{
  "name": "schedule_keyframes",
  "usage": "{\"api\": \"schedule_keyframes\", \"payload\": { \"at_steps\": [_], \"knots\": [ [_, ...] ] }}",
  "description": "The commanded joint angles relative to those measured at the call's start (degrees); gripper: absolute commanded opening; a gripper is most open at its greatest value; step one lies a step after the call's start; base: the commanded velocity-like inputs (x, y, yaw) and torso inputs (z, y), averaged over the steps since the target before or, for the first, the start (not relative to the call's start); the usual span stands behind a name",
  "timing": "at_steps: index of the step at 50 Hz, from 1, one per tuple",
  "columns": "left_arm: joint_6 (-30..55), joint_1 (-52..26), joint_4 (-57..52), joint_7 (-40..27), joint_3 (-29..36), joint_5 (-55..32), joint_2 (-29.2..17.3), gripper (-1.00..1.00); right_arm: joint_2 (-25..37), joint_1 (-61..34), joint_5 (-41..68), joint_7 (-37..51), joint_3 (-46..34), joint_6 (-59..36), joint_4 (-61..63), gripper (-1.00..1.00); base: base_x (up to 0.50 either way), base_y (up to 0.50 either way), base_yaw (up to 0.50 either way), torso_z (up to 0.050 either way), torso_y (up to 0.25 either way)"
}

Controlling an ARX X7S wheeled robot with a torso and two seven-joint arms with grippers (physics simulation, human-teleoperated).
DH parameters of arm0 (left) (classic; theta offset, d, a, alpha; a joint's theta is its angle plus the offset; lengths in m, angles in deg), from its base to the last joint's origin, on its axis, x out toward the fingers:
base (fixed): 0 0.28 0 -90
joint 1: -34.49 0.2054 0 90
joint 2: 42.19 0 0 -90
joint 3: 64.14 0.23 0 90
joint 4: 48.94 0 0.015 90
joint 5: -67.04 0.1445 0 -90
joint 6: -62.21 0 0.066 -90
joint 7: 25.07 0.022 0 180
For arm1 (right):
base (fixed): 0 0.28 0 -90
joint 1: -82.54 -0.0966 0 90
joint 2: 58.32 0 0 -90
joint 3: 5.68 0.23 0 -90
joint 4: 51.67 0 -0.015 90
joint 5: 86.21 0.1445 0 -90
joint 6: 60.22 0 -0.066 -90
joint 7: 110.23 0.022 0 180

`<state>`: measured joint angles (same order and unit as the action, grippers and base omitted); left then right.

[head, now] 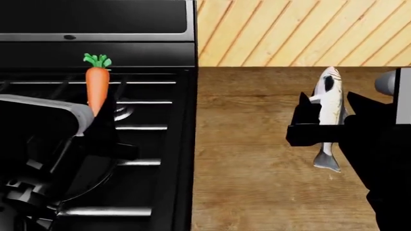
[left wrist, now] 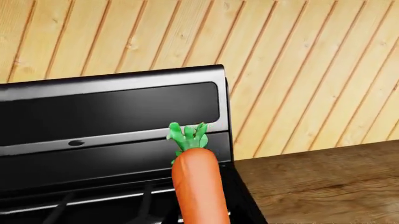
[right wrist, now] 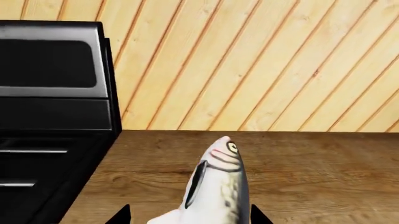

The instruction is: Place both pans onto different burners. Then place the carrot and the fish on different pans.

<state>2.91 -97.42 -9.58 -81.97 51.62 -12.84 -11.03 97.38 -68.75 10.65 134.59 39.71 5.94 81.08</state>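
In the head view the left gripper [head: 101, 126] is clamped on the carrot [head: 97, 89], holding it over the black stove [head: 154, 144] with its green leafy tip pointing toward the stove's back panel [head: 96, 29]. The carrot hangs above the bar grates [head: 144, 127], just beside a silver-grey burner [head: 123, 113] that shows only in part behind the arm. A curved dark rim low on the stove may be a pan, but this cannot be told for sure.

The right gripper [head: 328, 126] is closed on the fish [head: 328, 103], gripping it around its middle, with dark fingers [head: 305, 115] on either side. The fish is over the wooden counter [head: 257, 144], well to the right of the stove, with its head toward the plank wall [head: 301, 33] and its forked tail toward the robot.
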Motion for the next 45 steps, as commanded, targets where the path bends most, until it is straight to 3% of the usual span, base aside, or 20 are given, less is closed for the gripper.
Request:
{"api": "schedule_keyframes", "payload": {
  "at_steps": [1,45],
  "knots": [
    [-0.42,-0.32,-0.20,-0.33,-0.51,-0.63,-0.65,-1.00,-0.16,-1.21,-0.29,0.08,0.93,-1.26,0.23,-1.00,0.00,0.50,0.00,0.000,0.000],
    [-2.07,0.96,-0.07,-0.08,-2.30,-0.88,-2.84,-1.00,-1.45,-3.90,1.32,1.86,1.34,-3.51,1.56,-1.00,0.00,0.50,0.00,0.000,0.000]
  ]
}}
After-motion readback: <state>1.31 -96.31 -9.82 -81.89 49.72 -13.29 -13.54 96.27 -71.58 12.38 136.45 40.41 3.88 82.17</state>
